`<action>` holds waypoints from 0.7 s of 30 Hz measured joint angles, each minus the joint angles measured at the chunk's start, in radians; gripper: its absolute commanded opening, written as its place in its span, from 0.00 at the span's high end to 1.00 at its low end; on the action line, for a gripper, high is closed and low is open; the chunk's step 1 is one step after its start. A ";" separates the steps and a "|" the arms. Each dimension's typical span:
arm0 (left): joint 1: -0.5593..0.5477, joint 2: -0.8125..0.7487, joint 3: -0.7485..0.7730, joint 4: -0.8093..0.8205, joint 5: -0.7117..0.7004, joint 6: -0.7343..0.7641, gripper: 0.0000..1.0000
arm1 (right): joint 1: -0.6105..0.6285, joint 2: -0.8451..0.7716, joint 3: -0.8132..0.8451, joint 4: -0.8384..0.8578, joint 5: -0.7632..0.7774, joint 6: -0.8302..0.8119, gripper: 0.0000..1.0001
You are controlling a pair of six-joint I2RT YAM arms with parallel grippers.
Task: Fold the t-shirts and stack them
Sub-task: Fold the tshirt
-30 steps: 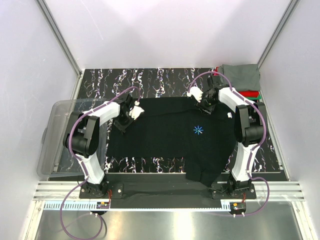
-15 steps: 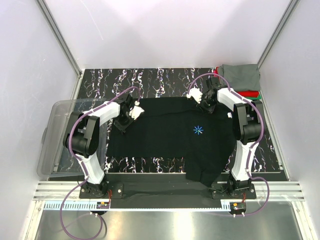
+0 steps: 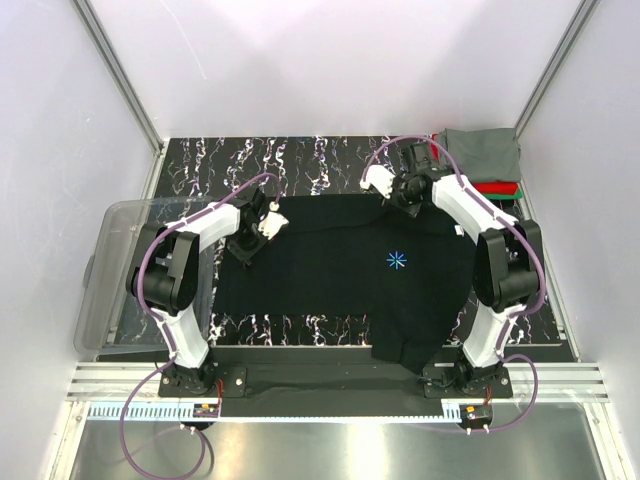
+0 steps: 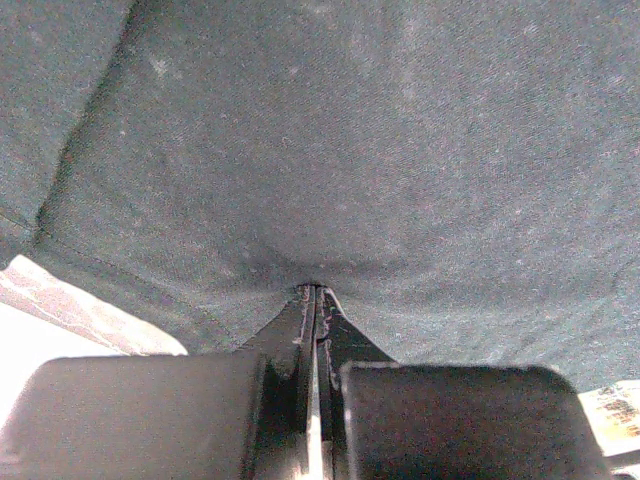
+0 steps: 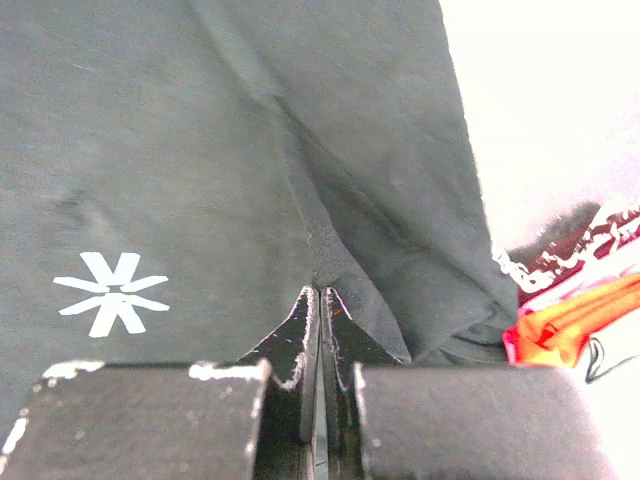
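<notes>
Pinching hard, the left gripper (image 4: 315, 292) has its two fingers pressed together on a small tuck of the black t-shirt (image 3: 330, 275), and the cloth puckers right at the tips. The right gripper (image 5: 320, 292) is clamped the same way on a ridge of the same shirt, with a crease running away from its tips. Outward from both pairs of fingers the shirt lies spread flat on the marbled table (image 3: 320, 160). Its long axis runs from one gripper across to the other, and most of its cloth lies on the side of the fingers toward the arm bases. I judge the coming fold turns on that: the held edge has to be drawn back over the body toward the bases, each arm handling the end nearer to it. Just in front of the right fingers, toward the arm bases, sits a star-shaped logo (image 5: 110, 292), white up close and bluish from above, with no lettering. A small white tag (image 3: 458, 232) beyond it is too small to read. Right of the right fingers a strip of the red shirt (image 5: 560, 325) peeks out, part of the folded stack with the grey shirt (image 3: 485, 155) on top. Past the left fingers' outer side stands the clear bin (image 3: 100, 290).
</notes>
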 measured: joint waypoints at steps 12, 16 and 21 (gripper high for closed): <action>0.000 0.000 0.000 0.000 0.000 0.001 1.00 | 0.085 -0.043 -0.054 -0.121 -0.006 0.075 0.97; 0.000 0.000 0.000 0.000 0.000 0.001 1.00 | 0.095 -0.067 -0.082 -0.145 -0.005 0.091 0.96; 0.000 0.000 0.000 0.000 0.000 0.001 1.00 | 0.117 -0.099 -0.113 -0.172 -0.008 0.133 0.78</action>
